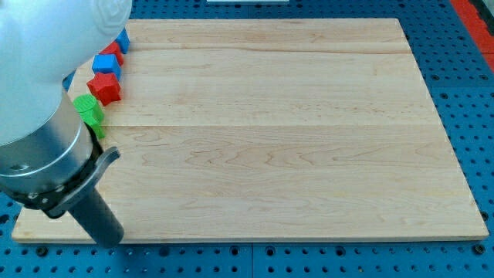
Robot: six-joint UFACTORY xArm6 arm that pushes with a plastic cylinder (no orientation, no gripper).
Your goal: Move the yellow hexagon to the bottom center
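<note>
No yellow hexagon shows in the camera view; the arm's large body point(46, 100) covers the board's left side and may hide it. My dark rod slants down from the arm, and my tip point(110, 241) rests at the board's bottom left corner, near the bottom edge. It touches no block. The nearest visible block is a green one point(89, 110), well above the tip at the left edge.
At the upper left of the wooden board point(278, 131) a cluster lies beside the arm: a red star point(105, 88), a blue block point(107, 63), a red block point(114, 52) and a blue block point(123, 40). A blue perforated table surrounds the board.
</note>
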